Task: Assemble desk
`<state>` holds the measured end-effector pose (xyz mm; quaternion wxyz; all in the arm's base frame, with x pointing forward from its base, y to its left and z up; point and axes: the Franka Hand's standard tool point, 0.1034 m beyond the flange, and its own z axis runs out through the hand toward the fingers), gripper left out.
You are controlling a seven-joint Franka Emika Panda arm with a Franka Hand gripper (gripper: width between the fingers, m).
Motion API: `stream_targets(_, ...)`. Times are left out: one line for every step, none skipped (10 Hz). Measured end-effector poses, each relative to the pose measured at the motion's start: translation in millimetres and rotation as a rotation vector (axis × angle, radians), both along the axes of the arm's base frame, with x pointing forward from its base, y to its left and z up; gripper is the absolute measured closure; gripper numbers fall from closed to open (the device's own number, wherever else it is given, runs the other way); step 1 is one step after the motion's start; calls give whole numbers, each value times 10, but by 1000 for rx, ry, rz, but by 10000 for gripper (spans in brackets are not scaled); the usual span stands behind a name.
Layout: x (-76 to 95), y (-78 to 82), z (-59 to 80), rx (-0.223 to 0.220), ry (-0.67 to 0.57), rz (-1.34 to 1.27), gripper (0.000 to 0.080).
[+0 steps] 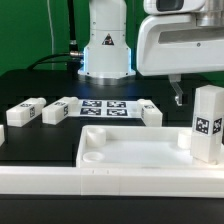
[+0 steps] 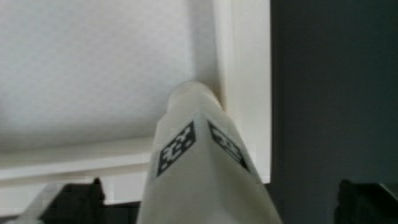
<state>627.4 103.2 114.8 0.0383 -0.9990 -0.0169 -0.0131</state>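
The white tray-like tabletop (image 1: 130, 152) lies flat in front of the marker board. One white tagged leg (image 1: 207, 122) stands upright at the tabletop's corner on the exterior view's right. My gripper (image 1: 194, 98) hangs just above and around the leg's top. One dark finger (image 1: 178, 96) shows beside the leg and the other is hidden. In the wrist view the leg (image 2: 199, 150) rises between my two fingers (image 2: 75, 202), which stand wide apart and clear of it. The tabletop's floor (image 2: 89, 70) and rim lie below. Three more legs lie behind the tabletop: (image 1: 27, 113), (image 1: 60, 110), (image 1: 150, 112).
The marker board (image 1: 105, 106) lies flat before the robot base (image 1: 105, 50). A long white border rail (image 1: 60, 183) runs along the front, with a white end piece (image 1: 2, 134) at the exterior view's left edge. The table is black.
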Motion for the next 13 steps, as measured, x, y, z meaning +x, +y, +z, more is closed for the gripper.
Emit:
stream_targets(15, -13, 7, -15, -11, 103, 151)
stream_targets(23, -23, 5, -29, -20, 225, 151)
stream_targets(23, -28, 4, -37, -25, 303, 151)
stream_targets(26, -17, 2, -45, -34, 378, 151)
stream_targets(32, 0, 1, -51, -43, 425, 151)
stream_targets(32, 3, 1, -51, -44, 440, 163)
stream_targets(33, -3, 0, -51, -44, 442, 163)
stream_targets(33, -3, 0, -51, -44, 441, 332)
stream_targets(33, -2, 0, -51, -44, 441, 514)
stream_targets(33, -3, 0, -51, -44, 441, 511)
stream_targets(33, -2, 0, -50, -43, 423, 511)
stream_targets(33, 0, 0, -49, -42, 408, 511)
stream_targets(33, -1, 0, -46, -38, 345, 511)
